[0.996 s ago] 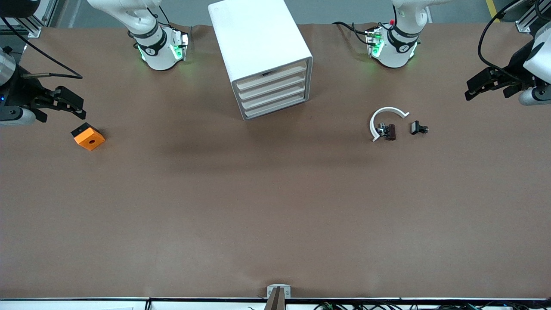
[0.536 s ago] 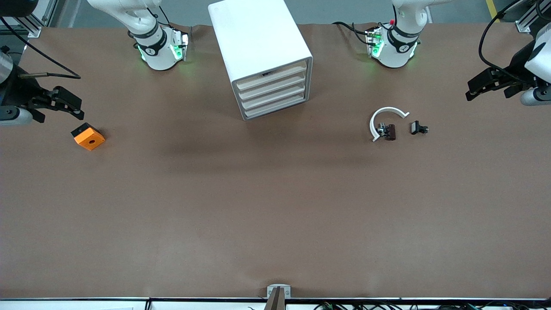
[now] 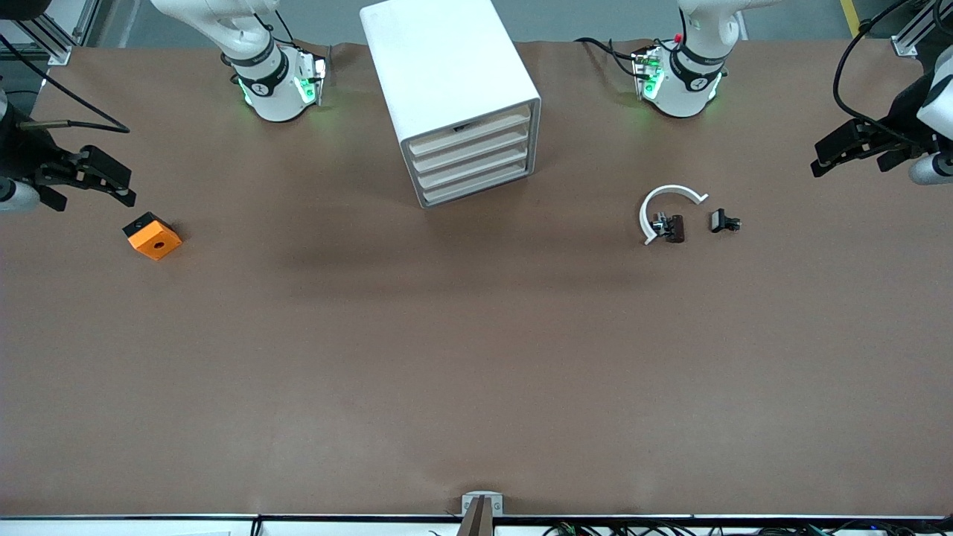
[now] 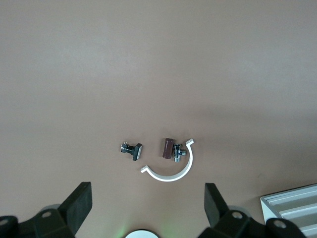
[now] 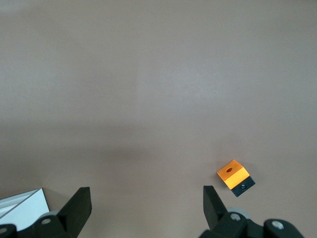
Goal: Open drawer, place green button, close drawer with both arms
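The white cabinet (image 3: pixel 447 67) stands between the two arm bases, and its four cream drawers all sit shut. The lowest drawer (image 3: pixel 476 186) is flush with the others. The green-capped button is not in view in any frame. My left gripper (image 3: pixel 823 155) hangs open and empty over the left arm's end of the table; its wrist view (image 4: pixel 148 203) shows the fingers wide apart. My right gripper (image 3: pixel 126 187) hangs open and empty over the right arm's end, beside the orange cube; it also shows wide open in its wrist view (image 5: pixel 147 203).
An orange cube (image 3: pixel 153 237) with a black hole lies near the right gripper and shows in the right wrist view (image 5: pixel 234 174). A white arc (image 3: pixel 666 195), a brown clip part (image 3: pixel 674 228) and a black clip part (image 3: pixel 722 221) lie toward the left arm's end.
Both grippers have drifted slowly outward toward their own ends of the table, still open. Nothing on the table has moved.
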Available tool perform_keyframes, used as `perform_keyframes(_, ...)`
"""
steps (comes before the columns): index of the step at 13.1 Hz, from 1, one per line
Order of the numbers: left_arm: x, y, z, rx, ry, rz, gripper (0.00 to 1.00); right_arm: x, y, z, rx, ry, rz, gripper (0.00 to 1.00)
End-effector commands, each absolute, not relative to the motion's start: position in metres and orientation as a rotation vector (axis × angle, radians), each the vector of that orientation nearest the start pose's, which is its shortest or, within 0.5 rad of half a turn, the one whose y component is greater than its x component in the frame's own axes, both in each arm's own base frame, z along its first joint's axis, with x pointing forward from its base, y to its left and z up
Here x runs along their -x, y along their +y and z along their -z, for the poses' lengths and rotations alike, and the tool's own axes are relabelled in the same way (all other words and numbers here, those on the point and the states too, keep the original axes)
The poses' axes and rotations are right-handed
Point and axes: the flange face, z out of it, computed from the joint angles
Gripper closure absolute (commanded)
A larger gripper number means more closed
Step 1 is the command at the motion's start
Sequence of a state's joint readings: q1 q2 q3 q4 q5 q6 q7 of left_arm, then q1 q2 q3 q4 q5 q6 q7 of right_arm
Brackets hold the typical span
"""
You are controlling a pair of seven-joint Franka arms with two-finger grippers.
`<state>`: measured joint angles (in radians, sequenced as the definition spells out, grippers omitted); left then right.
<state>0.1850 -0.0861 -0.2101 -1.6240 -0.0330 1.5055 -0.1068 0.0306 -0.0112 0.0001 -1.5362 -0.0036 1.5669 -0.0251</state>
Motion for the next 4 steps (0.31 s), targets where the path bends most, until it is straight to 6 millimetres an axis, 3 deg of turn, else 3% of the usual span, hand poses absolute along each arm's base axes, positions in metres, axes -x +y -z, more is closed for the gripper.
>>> perform_keyframes(1, -0.5254, -0.0208, -0.6462, 3.138, -0.108, -0.034, 0.00, -0.5541, 0.0068, -0.6586, 3.155, -0.057, 0.097, 0.00)
perform_keyframes(4, -0.5246, -0.0222, -0.6457, 3.136, -0.098, -0.043, 0.00, -0.5540, 0.0078, -0.6593, 3.153, -0.067, 0.099, 0.00)
